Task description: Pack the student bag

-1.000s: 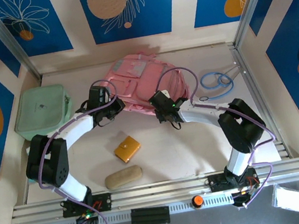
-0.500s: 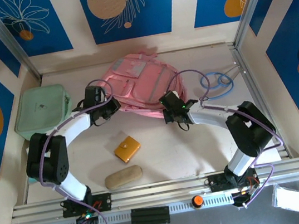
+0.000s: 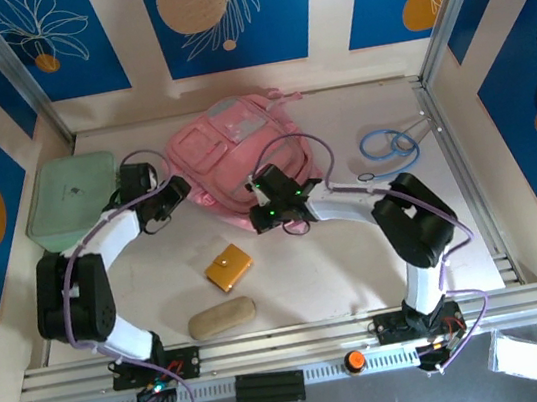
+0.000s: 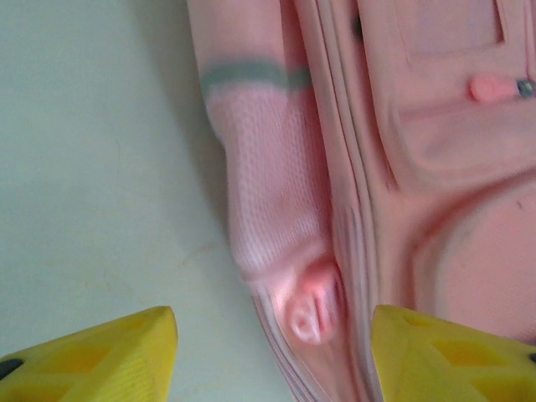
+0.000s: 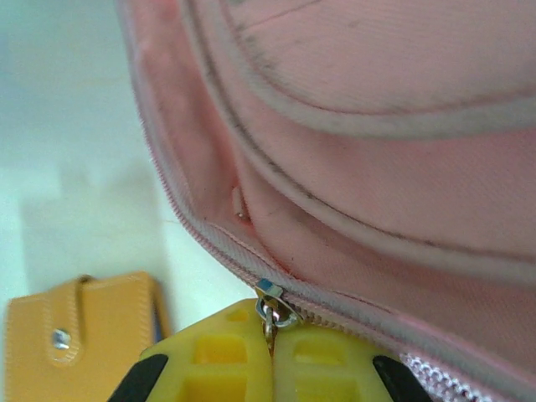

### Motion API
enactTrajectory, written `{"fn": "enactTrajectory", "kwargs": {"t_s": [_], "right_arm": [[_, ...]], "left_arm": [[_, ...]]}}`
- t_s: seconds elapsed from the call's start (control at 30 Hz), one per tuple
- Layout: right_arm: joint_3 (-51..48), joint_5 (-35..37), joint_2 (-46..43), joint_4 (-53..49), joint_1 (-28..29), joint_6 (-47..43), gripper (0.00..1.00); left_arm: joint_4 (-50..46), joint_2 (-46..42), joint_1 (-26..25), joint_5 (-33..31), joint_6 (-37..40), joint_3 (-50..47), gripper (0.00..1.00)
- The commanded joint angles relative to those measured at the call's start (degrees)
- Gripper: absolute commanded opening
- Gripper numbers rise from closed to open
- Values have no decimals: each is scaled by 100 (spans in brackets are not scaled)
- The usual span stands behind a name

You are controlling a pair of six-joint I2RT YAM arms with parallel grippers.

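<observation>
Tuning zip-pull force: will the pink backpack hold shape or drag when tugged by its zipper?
Likely floppy: the pink backpack lies slumped, fabric creased near the zipper pull in the right pincer. Probably bunches or drags; the left pincer is open, not bracing it.

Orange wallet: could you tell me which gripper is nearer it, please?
Right. The right gripper pinches the bag zipper just beyond the orange wallet; the left gripper hovers farther left.

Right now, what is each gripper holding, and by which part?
The right gripper pinches the student bag by its metal zipper pull. The left gripper stands open, holding nothing.
</observation>
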Motion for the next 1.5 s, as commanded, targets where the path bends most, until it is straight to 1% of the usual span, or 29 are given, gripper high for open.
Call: {"fn": "enactTrajectory", "kwargs": {"t_s": [0.0,0.07,0.13,0.3,0.37,0.57,0.77,0.87,0.97,1.1,1.2,1.33,1.47], "right_arm": [[559,-631,301,281,73,103,0],[841,-718,473,201,101,112,0],[1039,-787,582,134,127,89,0],[1217,-804,641,-19,163,-2,0],[1218,-815,644,-56,168,-8,0],[1205,-782,637,-157,224,-27,0],[1230,-670,659,-267,276,-29,0],[1214,-631,671,-301,299,-20,0],[1195,-587,680,-319,319,-20,0],[1169,-460,663,-401,337,-5,0],[1110,-228,594,-566,349,44,0],[766,308,333,-849,332,178,0],[109,609,-197,-935,142,303,0]], "left_arm": [[349,-287,6,529,-561,-457,63],[771,-342,-7,862,-896,-711,63],[927,-362,-15,1023,-1087,-811,63],[1272,-288,-95,1185,-1444,-953,63],[1573,-148,-181,1263,-1653,-1020,63],[2270,408,-446,1325,-2037,-1061,61],[2351,676,-528,1129,-2064,-1095,57],[2336,704,-533,995,-2033,-1129,50],[2308,724,-529,927,-1996,-1120,37],[2246,776,-527,909,-1932,-1066,26],[2187,803,-529,880,-1874,-1019,18],[1935,771,-529,718,-1672,-914,9],[1662,781,-517,580,-1400,-747,3]]}}
